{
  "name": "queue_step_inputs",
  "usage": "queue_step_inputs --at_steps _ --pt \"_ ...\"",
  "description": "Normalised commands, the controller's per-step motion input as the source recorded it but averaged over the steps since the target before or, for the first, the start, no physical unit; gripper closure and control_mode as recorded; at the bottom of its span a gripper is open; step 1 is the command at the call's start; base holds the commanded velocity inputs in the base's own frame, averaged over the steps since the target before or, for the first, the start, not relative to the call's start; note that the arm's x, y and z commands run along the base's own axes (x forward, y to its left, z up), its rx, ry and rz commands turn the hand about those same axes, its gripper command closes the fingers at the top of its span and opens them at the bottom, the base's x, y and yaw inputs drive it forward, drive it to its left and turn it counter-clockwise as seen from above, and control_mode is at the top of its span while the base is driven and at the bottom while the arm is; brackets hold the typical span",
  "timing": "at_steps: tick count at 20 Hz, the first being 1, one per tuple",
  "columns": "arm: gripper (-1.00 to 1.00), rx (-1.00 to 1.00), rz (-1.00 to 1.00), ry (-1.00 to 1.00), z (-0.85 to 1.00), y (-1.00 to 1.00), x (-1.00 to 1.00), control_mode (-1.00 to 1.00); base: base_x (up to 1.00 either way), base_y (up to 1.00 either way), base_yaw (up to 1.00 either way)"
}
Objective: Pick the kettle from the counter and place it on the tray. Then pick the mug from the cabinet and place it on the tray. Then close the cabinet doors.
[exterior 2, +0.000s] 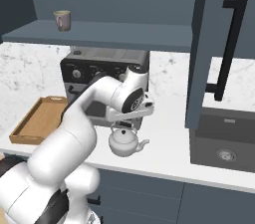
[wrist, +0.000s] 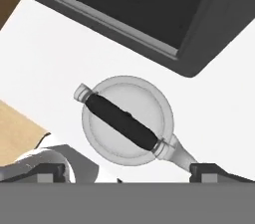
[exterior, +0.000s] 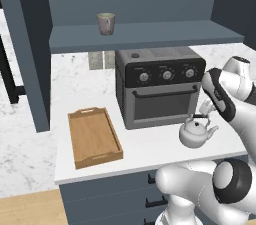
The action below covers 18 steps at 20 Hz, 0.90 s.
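Poised just above the squat silver-white kettle, the robot's two-finger gripper has its jaws spread wide and holds nothing. From the hand camera the two dark fingertips sit far apart on either side of the kettle's black-topped arched handle, clear of it.

That kettle stands upright on the plain white counter, just in front of the black countertop oven with its three round knobs.

Well to the left of the kettle lies a shallow rectangular wooden tray, nothing in it.

Up on the shelf of the dark slate-blue wall cabinet sits the small grey-beige mug, upright, about midway between the shelf's front and back. Both slate-blue cabinet doors with long black bar handles stand swung open.
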Motion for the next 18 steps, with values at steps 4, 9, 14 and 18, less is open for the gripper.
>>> queue_step_inputs --at_steps 4,9,14,18 --pt "-1.00 0.00 0.28 -0.02 -0.14 -0.07 0.00 -1.00 0.00 0.00 0.00" --pt "-1.00 0.00 0.25 -0.08 -0.16 -0.02 0.00 -1.00 0.00 0.00 0.00" --pt "-1.00 0.03 0.20 -0.07 -0.22 0.00 0.00 -1.00 0.00 0.00 0.00" --pt "-1.00 0.05 0.18 -0.07 -0.21 0.00 0.00 -1.00 0.00 0.00 0.00"
